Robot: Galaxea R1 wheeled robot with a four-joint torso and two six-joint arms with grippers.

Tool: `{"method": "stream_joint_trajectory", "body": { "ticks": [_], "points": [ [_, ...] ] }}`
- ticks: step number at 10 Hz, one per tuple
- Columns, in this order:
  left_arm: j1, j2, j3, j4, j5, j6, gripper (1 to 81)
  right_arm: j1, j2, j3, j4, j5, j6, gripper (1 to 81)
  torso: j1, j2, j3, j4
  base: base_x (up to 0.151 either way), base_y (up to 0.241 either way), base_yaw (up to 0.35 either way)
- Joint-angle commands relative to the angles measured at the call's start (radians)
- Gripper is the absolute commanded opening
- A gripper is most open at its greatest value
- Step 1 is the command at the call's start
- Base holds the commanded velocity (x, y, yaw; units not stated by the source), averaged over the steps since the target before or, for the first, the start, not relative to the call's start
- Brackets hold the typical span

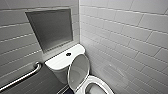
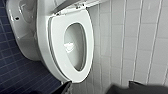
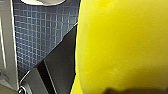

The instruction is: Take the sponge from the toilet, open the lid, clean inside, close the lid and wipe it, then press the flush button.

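Observation:
The white toilet (image 1: 62, 61) stands in the corner, with the dark round flush button (image 1: 68, 54) in the middle of its tank top. The lid (image 1: 78, 68) is raised and leans back toward the tank, above the open seat and bowl (image 1: 96, 86). In the left wrist view I look down on the seat (image 2: 56, 50) and into the bowl (image 2: 75, 47). My left gripper (image 2: 97, 88) hangs open above them, touching nothing. The yellow sponge (image 3: 122, 47) looms close in the right wrist view, with my right gripper (image 3: 95, 85) shut on it, a dark finger (image 3: 60, 65) alongside.
White tiled walls close in on the toilet at the back and right (image 1: 130, 37). A metal grab bar (image 1: 22, 77) slants along the left wall under a framed grey panel. Dark blue tiled floor (image 2: 17, 72) lies beside the toilet base.

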Motion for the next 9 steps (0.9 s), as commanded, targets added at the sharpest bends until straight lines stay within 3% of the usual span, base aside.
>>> {"method": "stream_joint_trajectory", "body": {
  "ticks": [1,2,4,8,9],
  "points": [
    [0.033,-0.054,0.051,0.317,0.155,0.014,81.1,0.003,-0.051,0.067,-0.013,-0.064,-0.005,1.0,0.0,0.0,0.0,0.0,0.0,0.0,0.0],
    [0.094,-0.057,0.042,0.416,0.176,0.014,81.1,-0.002,-0.06,0.092,-0.013,-0.064,-0.007,1.0,0.0,0.0,0.0,0.0,0.0,0.0,0.0],
    [0.209,-0.06,0.021,0.571,0.176,0.016,81.1,-0.005,-0.111,0.196,-0.08,-0.055,-0.008,1.0,0.0,0.0,0.0,0.0,0.0,0.0,0.0],
    [0.373,-0.042,-0.114,0.645,0.162,0.017,81.1,-0.007,-0.16,0.255,-0.088,-0.044,-0.007,1.0,0.0,0.0,0.001,0.0,0.0,0.0,0.0],
    [0.413,-0.042,-0.131,0.677,0.15,0.017,81.1,-0.013,-0.187,0.271,-0.087,-0.009,-0.007,1.0,0.0,0.0,0.001,0.0,0.0,0.0,0.0]
  ]
}}
